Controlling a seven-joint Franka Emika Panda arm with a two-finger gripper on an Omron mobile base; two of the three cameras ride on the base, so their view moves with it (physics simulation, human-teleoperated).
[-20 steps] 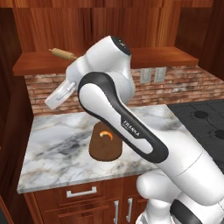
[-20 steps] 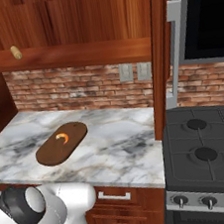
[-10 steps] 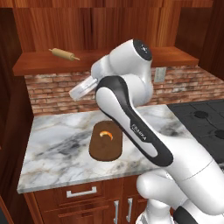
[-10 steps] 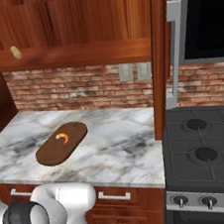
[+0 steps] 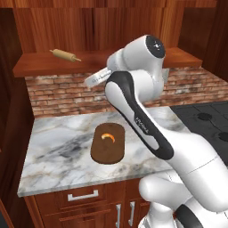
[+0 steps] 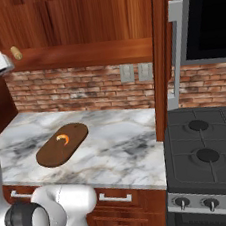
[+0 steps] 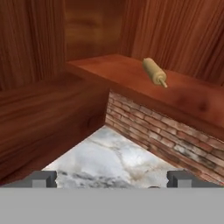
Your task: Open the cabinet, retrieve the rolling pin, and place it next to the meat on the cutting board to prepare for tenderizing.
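rolling pin [image 5: 65,55]: upper left, on cabinet [image 5: 107,58] shelf; rigid, light wood, rolls easily
grasp: mid-barrel, across axis
gripper [image 7: 112,179]: released, jaws wide, empty

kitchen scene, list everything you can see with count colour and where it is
rolling pin: one, light tan, lying on the cabinet's bottom shelf, left part
cabinet: one, reddish-brown wood, above the brick wall, open
cutting board: one, dark brown, flat on the worktop
meat: one, orange and white, on the board's far half
worktop: one, white marble with grey veins, over the low drawers
brick wall: one, red-brown, behind the worktop
wall outlets: two, grey, on the bricks
stove: one, dark, right of the worktop
drawer handles: silver, below the worktop
gripper: one, open, holding nothing, looking toward the shelf
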